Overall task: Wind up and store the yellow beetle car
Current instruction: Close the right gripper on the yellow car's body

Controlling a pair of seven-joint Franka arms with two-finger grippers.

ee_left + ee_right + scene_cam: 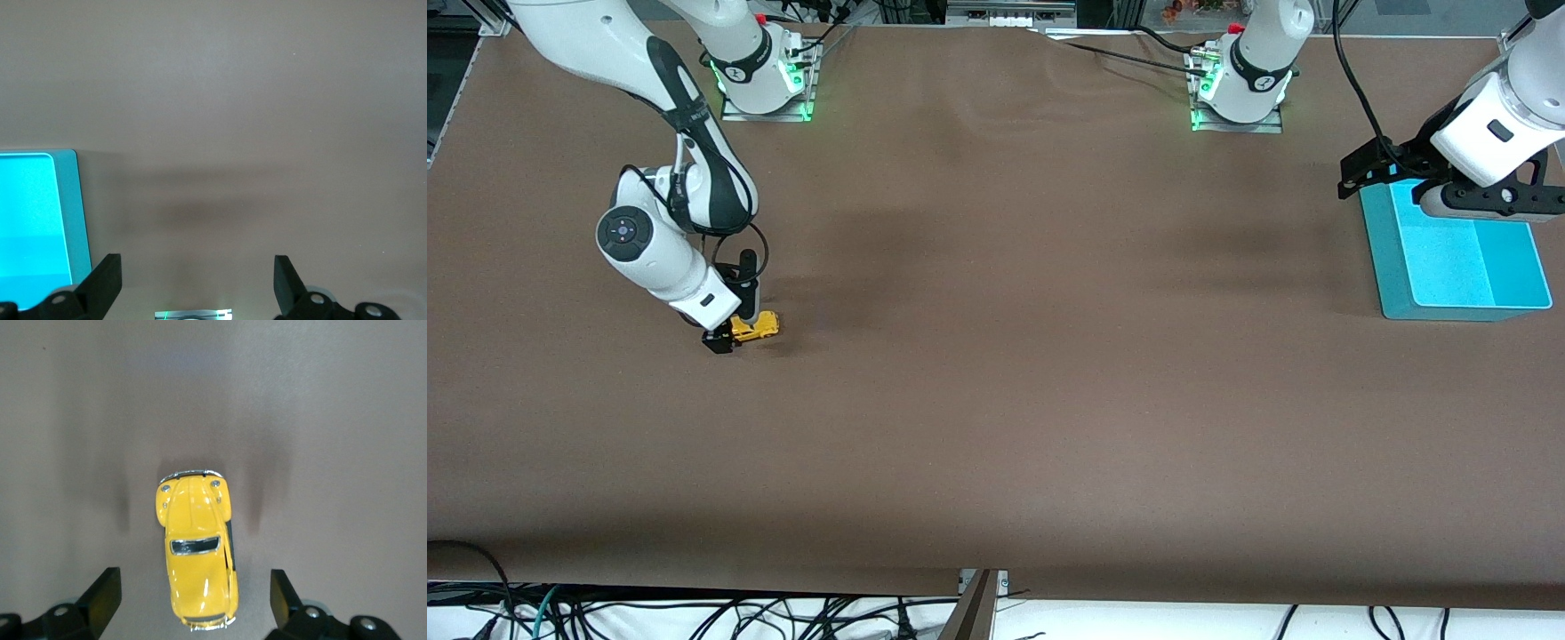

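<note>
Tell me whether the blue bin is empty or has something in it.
Empty as far as shown: the blue bin shows only bare floor in the front view, though the left end effector hides one corner.

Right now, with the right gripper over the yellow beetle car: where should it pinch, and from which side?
Probably the body sides, from straight above. The yellow beetle car stands on its wheels on the table, lengthwise between the open fingers of the right gripper, its flanks facing the pads. Pinch mid-body at the doors: the roof is rounded and slippery. The left gripper waits open by the blue bin.
</note>
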